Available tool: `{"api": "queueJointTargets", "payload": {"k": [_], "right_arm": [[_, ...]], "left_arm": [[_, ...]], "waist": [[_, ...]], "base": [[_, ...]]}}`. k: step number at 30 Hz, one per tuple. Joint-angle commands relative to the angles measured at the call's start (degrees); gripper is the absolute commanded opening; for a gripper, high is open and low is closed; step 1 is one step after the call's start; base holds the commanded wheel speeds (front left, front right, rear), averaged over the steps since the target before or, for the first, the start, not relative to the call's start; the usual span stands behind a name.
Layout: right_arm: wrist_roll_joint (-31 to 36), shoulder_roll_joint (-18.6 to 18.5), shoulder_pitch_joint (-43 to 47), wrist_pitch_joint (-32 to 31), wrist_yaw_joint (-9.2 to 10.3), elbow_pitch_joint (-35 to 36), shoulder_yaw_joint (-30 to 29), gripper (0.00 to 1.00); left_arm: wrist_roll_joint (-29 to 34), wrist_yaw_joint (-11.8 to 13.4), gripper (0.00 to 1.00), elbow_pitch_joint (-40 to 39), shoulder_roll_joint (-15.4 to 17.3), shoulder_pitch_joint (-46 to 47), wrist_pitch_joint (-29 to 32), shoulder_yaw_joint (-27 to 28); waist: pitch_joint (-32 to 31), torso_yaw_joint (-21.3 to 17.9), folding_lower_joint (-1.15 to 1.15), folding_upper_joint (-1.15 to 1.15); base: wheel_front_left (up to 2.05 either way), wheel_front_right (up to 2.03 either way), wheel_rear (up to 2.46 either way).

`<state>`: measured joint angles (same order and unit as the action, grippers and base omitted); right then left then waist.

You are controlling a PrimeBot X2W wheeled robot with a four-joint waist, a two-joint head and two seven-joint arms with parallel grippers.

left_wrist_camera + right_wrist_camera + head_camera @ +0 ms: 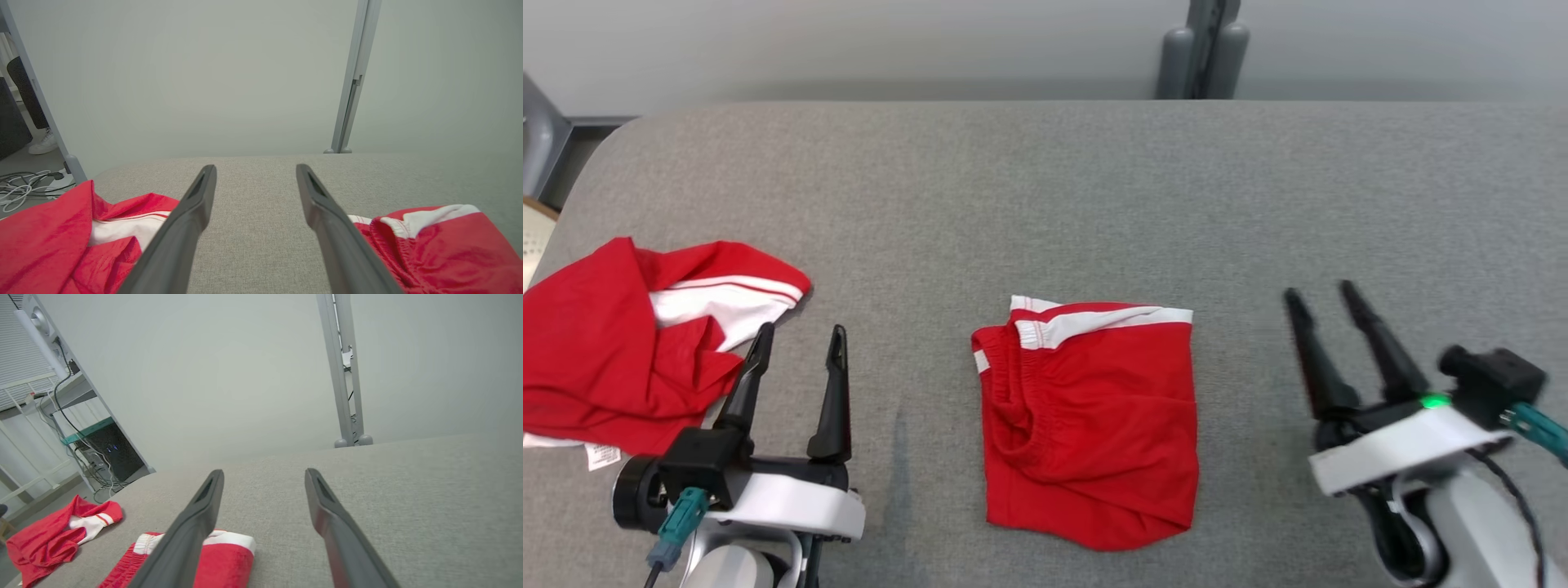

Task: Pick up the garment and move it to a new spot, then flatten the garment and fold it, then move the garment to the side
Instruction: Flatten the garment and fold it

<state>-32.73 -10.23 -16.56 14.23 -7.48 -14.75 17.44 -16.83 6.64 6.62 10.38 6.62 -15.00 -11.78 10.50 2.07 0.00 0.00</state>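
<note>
The garment (1094, 425), red with a white waistband, lies folded into a rough square on the grey fabric table (1045, 188), near the front middle. My left gripper (800, 331) hovers open to its left, with nothing between its fingers. My right gripper (1319, 291) stands open to its right, well apart from the cloth and also holding nothing. The left wrist view has the folded garment (441, 249) at the lower right of my open left gripper (256, 167). In the right wrist view it (229, 559) lies lower left, partly behind a finger of my open right gripper (264, 471).
A second red and white garment (621, 343) lies crumpled at the table's left edge, just left of my left gripper; it is also in the wrist views (45, 241) (45, 539). A grey post (1202, 49) stands behind the far edge. Cables and equipment (102, 457) sit beyond the left end.
</note>
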Motion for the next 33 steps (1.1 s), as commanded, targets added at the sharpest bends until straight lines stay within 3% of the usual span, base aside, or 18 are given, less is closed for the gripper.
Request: {"api": "queueJointTargets", "payload": {"k": [1,6,12,33], "right_arm": [[2.2,-0.1,1.8,0.6,-0.03,0.8,-2.9,1.00],[9.7,0.5,6.7,0.0,-0.03,4.3,-10.7,1.00],[15.0,2.2,11.7,-3.0,-0.03,8.5,-15.6,1.00],[20.9,4.2,22.1,-9.3,-0.03,15.6,-19.8,1.00]], "left_arm": [[-0.3,0.4,1.00,0.0,0.6,-0.8,-0.2,0.6],[-0.6,1.1,1.00,-0.1,1.6,-2.8,-0.2,1.6],[-0.4,1.3,1.00,-0.7,2.4,-5.7,0.6,1.1],[-1.3,1.9,1.00,-2.5,3.8,-12.2,3.0,-0.4]], "waist": [[-0.9,-0.9,0.00,0.00],[-2.9,-1.8,0.00,0.00],[-6.3,-2.2,0.00,0.00],[-12.6,-1.7,0.00,0.00]], "base": [[0.00,0.00,0.00],[0.00,0.00,0.00],[0.00,0.00,0.00],[0.00,0.00,0.00]]}}
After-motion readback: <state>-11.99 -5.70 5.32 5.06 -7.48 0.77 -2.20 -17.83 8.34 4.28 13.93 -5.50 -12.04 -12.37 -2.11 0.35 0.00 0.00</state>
